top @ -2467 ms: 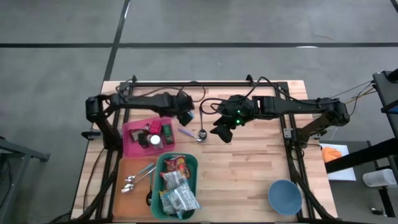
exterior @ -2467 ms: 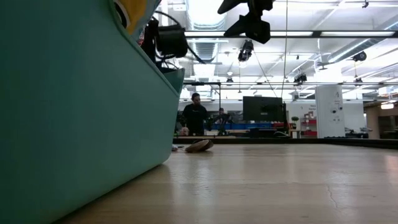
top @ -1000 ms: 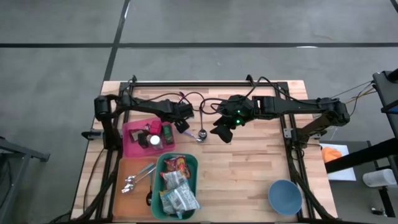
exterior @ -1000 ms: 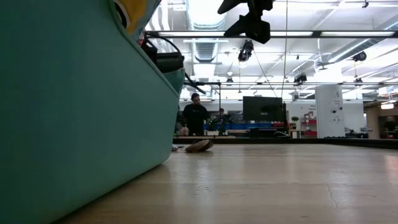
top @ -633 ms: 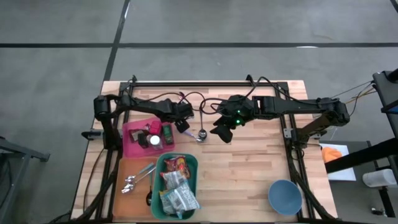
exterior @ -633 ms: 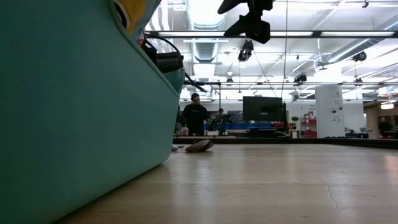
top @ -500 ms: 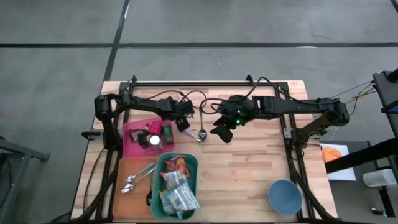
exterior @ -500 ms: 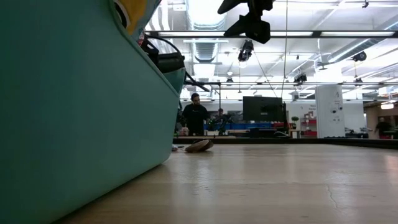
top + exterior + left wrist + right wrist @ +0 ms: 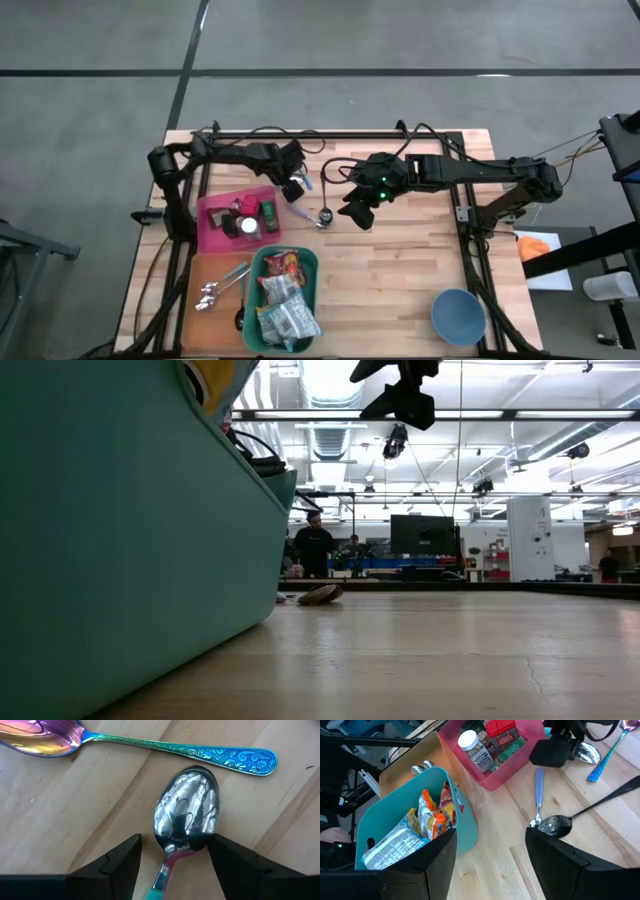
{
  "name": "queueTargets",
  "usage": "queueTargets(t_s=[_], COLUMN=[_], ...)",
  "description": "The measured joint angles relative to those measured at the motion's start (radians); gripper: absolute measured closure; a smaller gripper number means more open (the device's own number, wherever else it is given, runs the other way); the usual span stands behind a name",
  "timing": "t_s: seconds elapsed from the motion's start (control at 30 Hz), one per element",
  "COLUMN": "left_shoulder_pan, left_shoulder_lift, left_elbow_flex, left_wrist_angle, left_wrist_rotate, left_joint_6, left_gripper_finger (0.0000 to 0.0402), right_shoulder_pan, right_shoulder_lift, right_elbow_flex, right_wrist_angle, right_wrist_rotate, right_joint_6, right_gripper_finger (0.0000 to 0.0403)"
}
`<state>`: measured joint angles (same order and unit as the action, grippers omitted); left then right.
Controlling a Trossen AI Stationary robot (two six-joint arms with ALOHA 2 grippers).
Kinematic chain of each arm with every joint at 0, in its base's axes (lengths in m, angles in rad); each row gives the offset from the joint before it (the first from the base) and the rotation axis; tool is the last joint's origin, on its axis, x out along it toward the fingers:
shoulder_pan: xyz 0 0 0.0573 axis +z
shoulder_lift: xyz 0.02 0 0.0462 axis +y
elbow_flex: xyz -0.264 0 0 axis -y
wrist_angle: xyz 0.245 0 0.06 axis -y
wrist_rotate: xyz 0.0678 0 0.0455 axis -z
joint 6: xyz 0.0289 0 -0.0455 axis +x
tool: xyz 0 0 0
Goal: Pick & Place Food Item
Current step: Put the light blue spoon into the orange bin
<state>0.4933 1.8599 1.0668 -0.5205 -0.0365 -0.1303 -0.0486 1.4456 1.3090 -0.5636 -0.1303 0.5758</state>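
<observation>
Left end effector (image 9: 172,857) spread astride one silver spoon (image 9: 186,817), one iridescent spoon (image 9: 145,742) beside.

I see left gripper (image 9: 296,188) low near the table's back-middle, fingers parted around something, right gripper (image 9: 356,212) hovering just beside, fingers spread apart.

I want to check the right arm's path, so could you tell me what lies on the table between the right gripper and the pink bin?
In the right wrist view, two spoons lie on bare wood between the right gripper and the pink bin.
</observation>
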Motion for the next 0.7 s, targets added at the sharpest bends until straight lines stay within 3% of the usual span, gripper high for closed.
queueTargets(t_s=[0.33,0.7], left_shoulder_pan=[0.000,0.000], left_shoulder_lift=[0.000,0.000], left_elbow_flex=[0.000,0.000], left_wrist_angle=[-0.001,0.002], left_wrist_rotate=[0.049,0.082], left_joint_6=[0.004,0.004], left_gripper_finger=[0.0178,0.0358], right_shoulder_pan=[0.000,0.000], right_shoulder_lift=[0.000,0.000], right_elbow_flex=[0.000,0.000], right_wrist_angle=[0.000,0.000], right_wrist_rotate=[0.000,0.000], right_joint_6=[0.000,0.000], right_gripper_finger=[0.0170,0.0170])
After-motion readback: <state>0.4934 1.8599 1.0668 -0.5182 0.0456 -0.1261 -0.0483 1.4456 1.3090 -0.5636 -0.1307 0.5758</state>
